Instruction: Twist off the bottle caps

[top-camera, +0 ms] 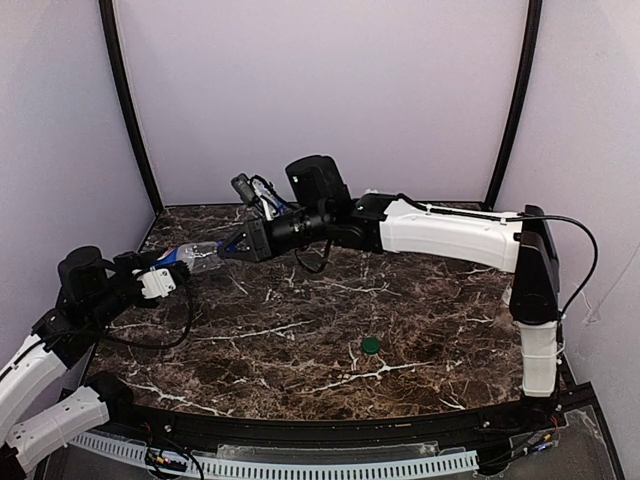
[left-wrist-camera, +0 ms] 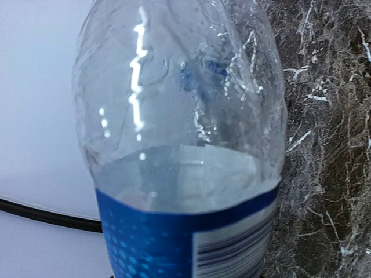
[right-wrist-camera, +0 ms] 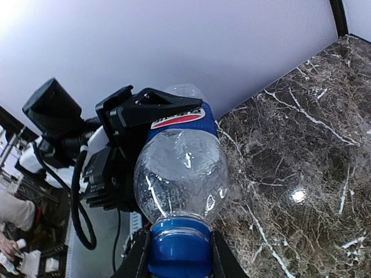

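Blue-labelled clear bottle [top-camera: 196,255], held sideways well left of and beyond the green cap [top-camera: 371,345]: left gripper [top-camera: 166,266] is clamping its body, right gripper [top-camera: 232,247] is pinching its blue cap [right-wrist-camera: 179,255], and a wrist twist is seemingly needed next.

We are looking at a clear, crumpled plastic bottle [top-camera: 203,256], seemingly empty, with a blue label [left-wrist-camera: 151,243] and a blue cap [right-wrist-camera: 179,255] still on. It is lying sideways in the air above the table's [top-camera: 430,300] left rear part, cap pointing right. A loose green cap [top-camera: 371,345] is lying flat on the table, well apart, nearer the front.
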Tool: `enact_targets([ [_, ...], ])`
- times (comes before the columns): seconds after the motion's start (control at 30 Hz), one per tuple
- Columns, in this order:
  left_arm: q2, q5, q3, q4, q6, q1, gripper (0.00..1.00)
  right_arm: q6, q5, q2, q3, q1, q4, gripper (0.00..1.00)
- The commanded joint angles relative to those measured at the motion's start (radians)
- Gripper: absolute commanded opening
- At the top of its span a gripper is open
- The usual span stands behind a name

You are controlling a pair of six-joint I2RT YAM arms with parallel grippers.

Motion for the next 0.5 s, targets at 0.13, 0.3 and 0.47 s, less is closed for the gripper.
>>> enact_targets([
  [0.13, -0.014, 0.412, 0.062, -0.366, -0.103, -0.006, 0.38, -0.956, 0.363, -0.243, -0.152, 0.217, -0.129, 0.00],
  [0.3, -0.007, 0.538, 0.094, -0.503, -0.099, -0.006, 0.37, -1.503, 0.672, -0.310, -0.278, 0.330, -0.094, 0.00],
  [0.47, -0.008, 0.574, 0.113, -0.582, -0.079, -0.006, 0.37, -1.955, 0.856, -0.369, -0.453, 0.381, 0.105, 0.00],
])
